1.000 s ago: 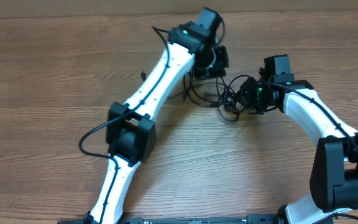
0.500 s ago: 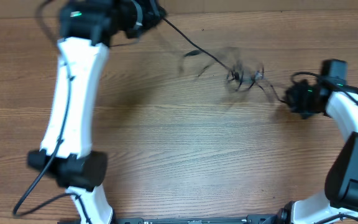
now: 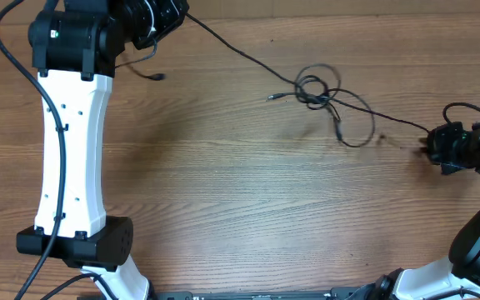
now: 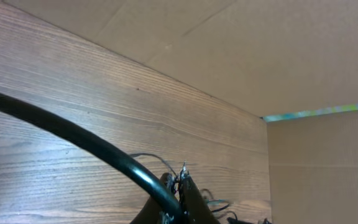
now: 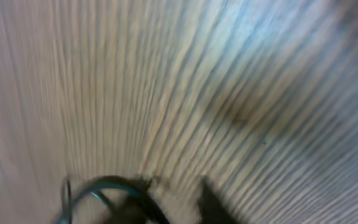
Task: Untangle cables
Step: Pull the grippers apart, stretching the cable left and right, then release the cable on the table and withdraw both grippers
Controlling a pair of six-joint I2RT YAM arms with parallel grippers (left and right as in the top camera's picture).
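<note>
The thin black cables [image 3: 337, 127] are strung across the far half of the brown wood-grain surface [image 3: 223, 208]. One taut strand runs from the left fingers [image 3: 173, 12], at the far left corner, down to a small knot of loops [image 3: 313, 98] near the middle. Another strand runs from that knot out to the right fingers [image 3: 434, 147] at the right edge. The left fingers are pressed fully together on their strand. The right fingers are parting, though the strand does reach them. A loose plug [image 3: 271, 98] hangs in the air just left of the knot. Pulling the two ends further apart would probably only cinch the loops tighter. The better move, I judge, is to ease the tension, hold one end steady, and have the other fingers draw the loose plug back out through the loops.
</note>
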